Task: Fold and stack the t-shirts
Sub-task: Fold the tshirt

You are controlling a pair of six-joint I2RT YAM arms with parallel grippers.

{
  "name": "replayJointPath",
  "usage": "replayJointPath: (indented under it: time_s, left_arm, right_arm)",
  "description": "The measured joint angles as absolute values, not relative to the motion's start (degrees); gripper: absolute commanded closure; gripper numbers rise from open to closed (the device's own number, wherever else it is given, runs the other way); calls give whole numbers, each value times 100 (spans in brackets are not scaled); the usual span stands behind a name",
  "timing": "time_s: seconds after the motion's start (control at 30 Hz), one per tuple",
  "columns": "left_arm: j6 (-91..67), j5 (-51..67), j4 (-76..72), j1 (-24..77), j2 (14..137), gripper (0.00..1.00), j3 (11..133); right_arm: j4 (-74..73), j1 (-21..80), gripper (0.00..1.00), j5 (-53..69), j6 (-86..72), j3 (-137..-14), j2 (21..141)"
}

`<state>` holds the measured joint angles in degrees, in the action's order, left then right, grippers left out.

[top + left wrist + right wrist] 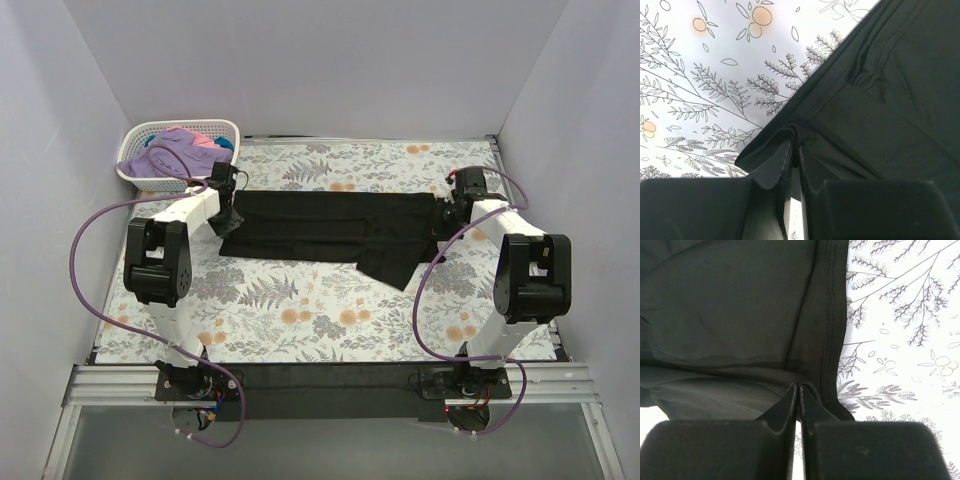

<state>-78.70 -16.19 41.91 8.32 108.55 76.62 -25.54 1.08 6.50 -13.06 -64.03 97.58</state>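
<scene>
Closest to the wrist cameras, each pair of jaws is clenched on a pinch of the black t-shirt (320, 228). The left gripper (795, 146) bites a folded edge, and the right gripper (799, 388) bites the cloth beside a stitched hem. From above, the shirt lies drawn out in a long band across the table (300, 310). One end sits just in front of the basket (228, 130) and the other well away from it, where a loose flap sags toward the arm bases. A lavender t-shirt (165, 155) and a pink t-shirt (207, 141) are heaped in the basket.

Judged step: a lengthwise fold. To do it well, both arms should lift together and hold the cloth taut between them. They should carry the held edge evenly over the free one, then lay the stray flap flat before letting go.

No brand, label or legible writing shows; the table bears only a floral print.
</scene>
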Motion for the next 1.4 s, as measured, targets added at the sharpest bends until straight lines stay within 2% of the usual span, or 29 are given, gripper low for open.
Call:
replayJointPath:
  time_s: [0.07, 0.2, 0.23, 0.33, 0.37, 0.47, 0.67, 1.0, 1.13, 1.4]
  left_arm:
    - [-7887, -1627, 4185, 832, 10855, 95, 7662]
    - [-7902, -1691, 4189, 832, 10831, 76, 7660]
    - [-7915, -1712, 4191, 829, 10803, 66, 7653]
    - [-7926, -1756, 4174, 829, 10593, 54, 7579]
    - [-7924, -1767, 4174, 827, 10464, 44, 7531]
    - [-7922, -1776, 4112, 823, 9942, 38, 7255]
    - [-7940, -1627, 3763, 819, 8927, 40, 6283]
    - [-8114, -1223, 3291, 779, 9006, 46, 5734]
    - [-8173, -1186, 3168, 722, 9223, 51, 5736]
    - [-8187, -1238, 3107, 587, 9703, 69, 5804]
  right_arm:
    - [-2554, 106, 78, 663, -1308, -6394, 9758]
    - [-2519, 86, 68, 751, -1291, -6394, 9743]
    - [-2519, 84, 67, 764, -1291, -6392, 9717]
    - [-2502, 75, 67, 766, -1291, -6348, 9474]
    - [-2469, 75, 67, 766, -1293, -6292, 9319]
    - [-2359, 75, 67, 797, -1321, -6066, 8790]
    - [-1809, 36, 69, 1122, -1463, -5170, 7907]
    - [-1092, -650, 72, 2036, -1900, -4320, 8066]
    - [-838, -779, 74, 2327, -2001, -4272, 8189]
    - [-493, -860, 76, 2596, -2121, -4198, 8499]
